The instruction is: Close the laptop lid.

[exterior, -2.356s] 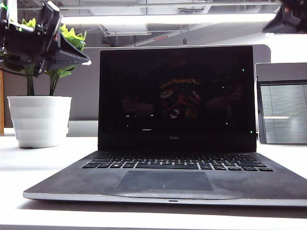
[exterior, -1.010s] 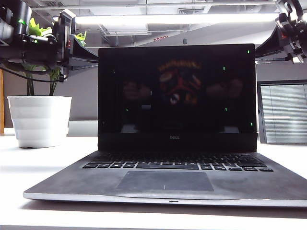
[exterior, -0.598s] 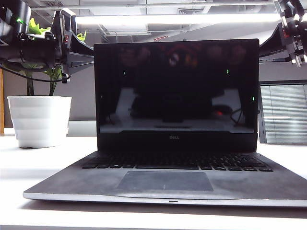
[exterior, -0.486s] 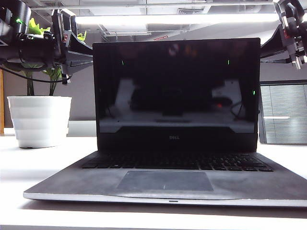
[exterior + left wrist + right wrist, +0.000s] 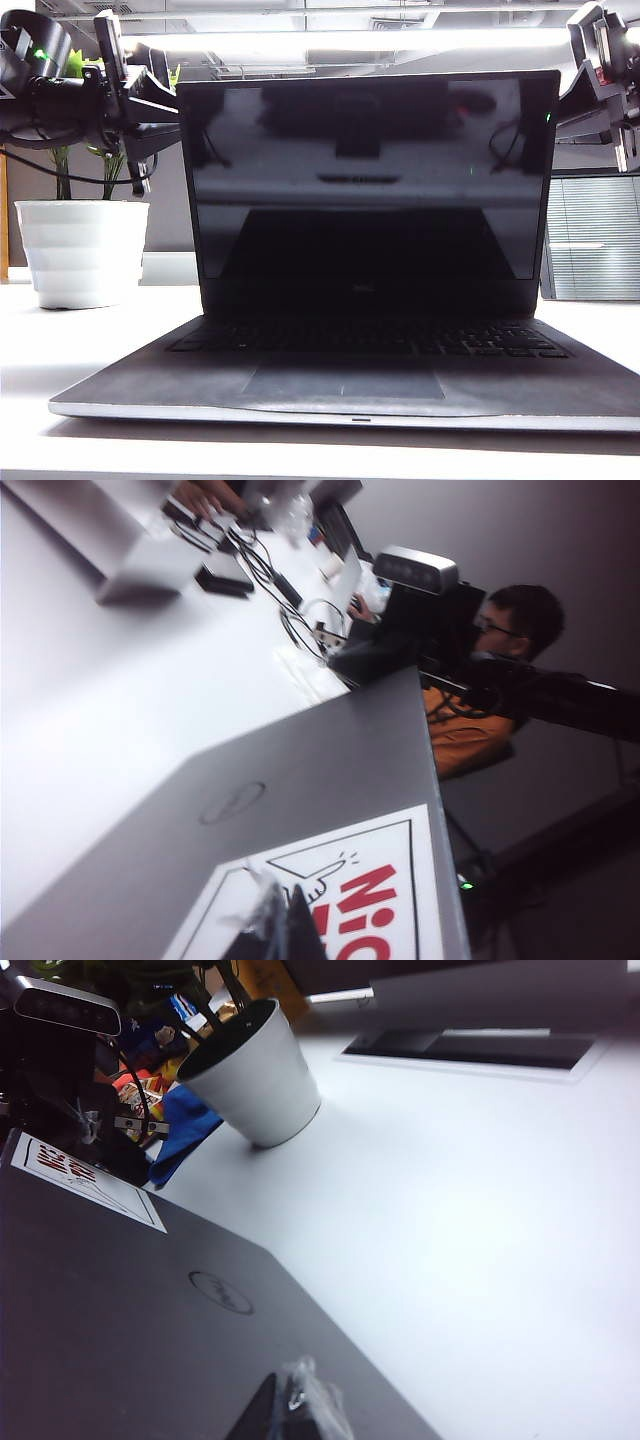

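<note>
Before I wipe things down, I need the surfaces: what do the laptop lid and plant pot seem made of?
Laptop lid: outside looks like matte silver metal with a paper-like sticker; inside, glossy black, likely glass, mirroring the room. Plant pot: smooth white, ceramic or plastic, unclear.

A bright ceiling strip light (image 5: 350, 40) backlights the scene; both wrist views are soft and blurred.

Laptop centred on the table, lid (image 5: 367, 190) tilted forward over the keyboard (image 5: 365, 338).

Left gripper (image 5: 278, 930) behind the lid's upper left corner, right gripper (image 5: 292, 1408) behind the upper right, apparently touching its back. Potted plant (image 5: 82, 250) left and behind; blinds screen (image 5: 595, 235) right and behind.
</note>
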Controlling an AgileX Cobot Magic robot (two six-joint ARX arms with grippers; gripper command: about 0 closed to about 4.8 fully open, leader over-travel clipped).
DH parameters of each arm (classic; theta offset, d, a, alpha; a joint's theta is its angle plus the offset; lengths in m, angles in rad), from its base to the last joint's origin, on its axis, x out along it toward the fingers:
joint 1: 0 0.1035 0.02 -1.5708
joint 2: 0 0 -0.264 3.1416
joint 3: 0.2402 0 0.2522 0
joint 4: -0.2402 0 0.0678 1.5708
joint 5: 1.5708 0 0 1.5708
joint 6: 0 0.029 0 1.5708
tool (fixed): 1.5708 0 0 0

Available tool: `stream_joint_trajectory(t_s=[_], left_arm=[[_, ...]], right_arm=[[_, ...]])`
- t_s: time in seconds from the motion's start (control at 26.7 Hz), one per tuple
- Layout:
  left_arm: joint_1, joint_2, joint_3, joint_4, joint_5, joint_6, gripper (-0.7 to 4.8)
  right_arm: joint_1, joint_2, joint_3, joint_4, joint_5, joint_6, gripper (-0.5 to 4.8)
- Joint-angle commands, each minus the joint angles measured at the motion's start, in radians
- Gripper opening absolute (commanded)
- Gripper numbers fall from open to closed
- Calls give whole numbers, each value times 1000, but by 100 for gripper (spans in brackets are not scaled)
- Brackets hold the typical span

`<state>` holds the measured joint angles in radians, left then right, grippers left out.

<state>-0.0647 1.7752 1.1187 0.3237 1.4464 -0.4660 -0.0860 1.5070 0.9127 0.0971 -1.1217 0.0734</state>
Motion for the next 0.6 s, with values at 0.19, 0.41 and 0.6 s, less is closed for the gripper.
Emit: stream_joint_trajectory(t_s=[0.19,0.41,0.6], left_arm=[[-8,-3,2,-222,45,78,-5],[-8,-3,2,-406,61,163,-5],[-8,-3,2,-566,58,296,-5]], right_arm=[[6,-4,2,-135,-52,5,-1],[7,-3,2,-245,-52,5,-1],[8,-3,0,-339,-51,-4,-1]])
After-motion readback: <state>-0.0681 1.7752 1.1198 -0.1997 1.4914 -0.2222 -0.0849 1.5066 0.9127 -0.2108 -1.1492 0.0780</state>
